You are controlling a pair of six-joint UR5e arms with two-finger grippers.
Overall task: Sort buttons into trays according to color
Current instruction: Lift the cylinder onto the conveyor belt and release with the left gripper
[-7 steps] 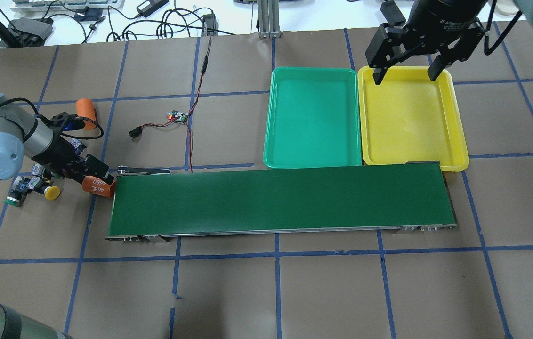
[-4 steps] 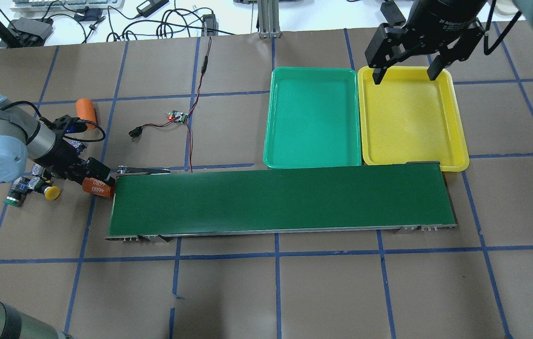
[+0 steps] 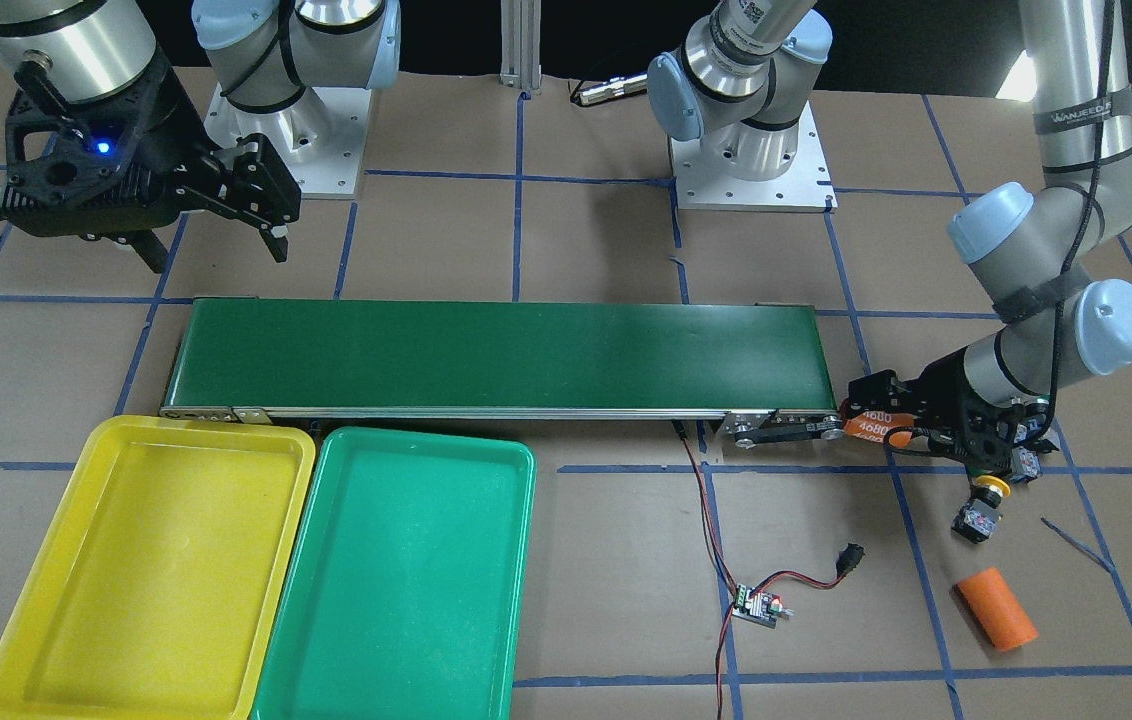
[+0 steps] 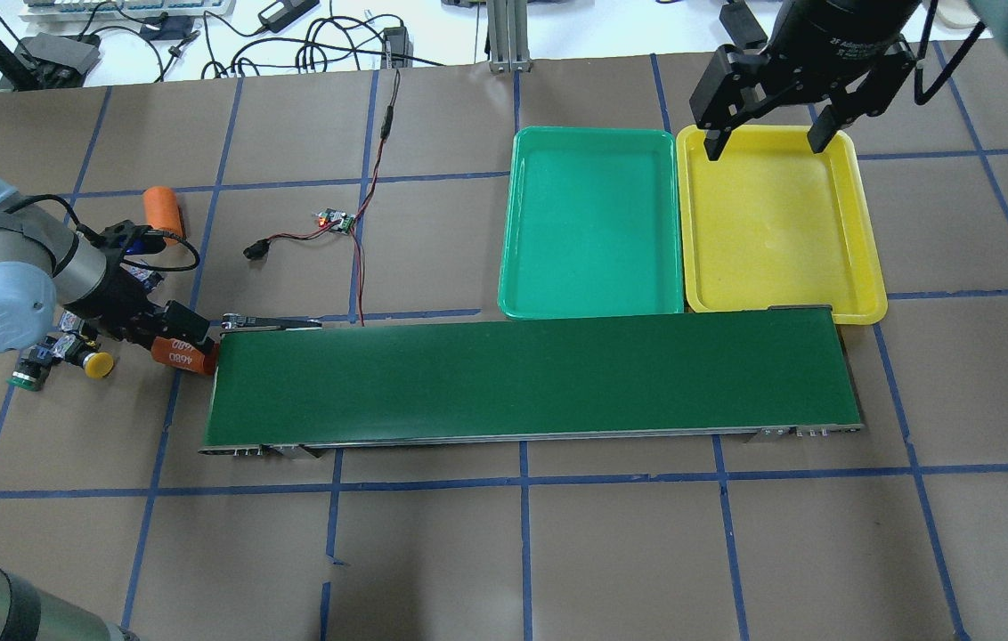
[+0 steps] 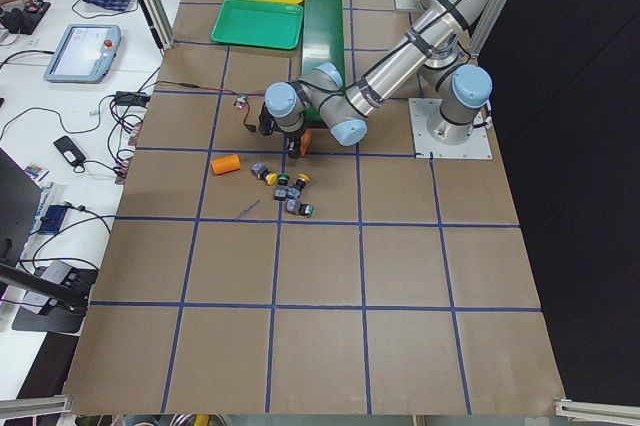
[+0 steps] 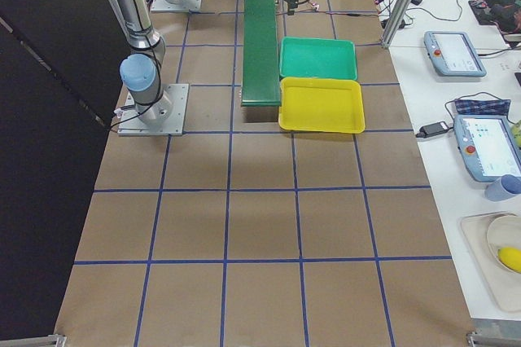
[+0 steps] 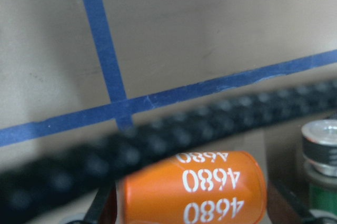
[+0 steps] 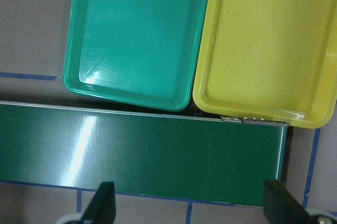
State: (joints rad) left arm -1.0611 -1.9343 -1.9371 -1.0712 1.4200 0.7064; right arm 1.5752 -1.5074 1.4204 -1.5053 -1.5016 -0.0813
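Several buttons lie in a cluster at the table's left end: a yellow-capped button [image 4: 98, 364], a green-capped button [image 4: 23, 378], and others partly hidden under my left arm. The cluster also shows in the exterior left view [image 5: 285, 189]. My left gripper [image 4: 174, 341] is open around the orange cylinder marked 4680 [image 4: 179, 353] [image 7: 195, 187], beside the conveyor's left end and right of the buttons. My right gripper [image 4: 768, 141] is open and empty above the far end of the yellow tray [image 4: 776, 231]. The green tray [image 4: 591, 223] lies beside it. Both trays hold nothing.
The long dark-green conveyor belt [image 4: 531, 383] runs between the buttons and the trays. A second orange cylinder [image 4: 163, 209] lies behind my left arm. A small circuit board with red-black wires [image 4: 337, 220] lies behind the belt.
My left gripper and the 4680 cylinder between its fingers have hardly moved. The right arm has not moved.
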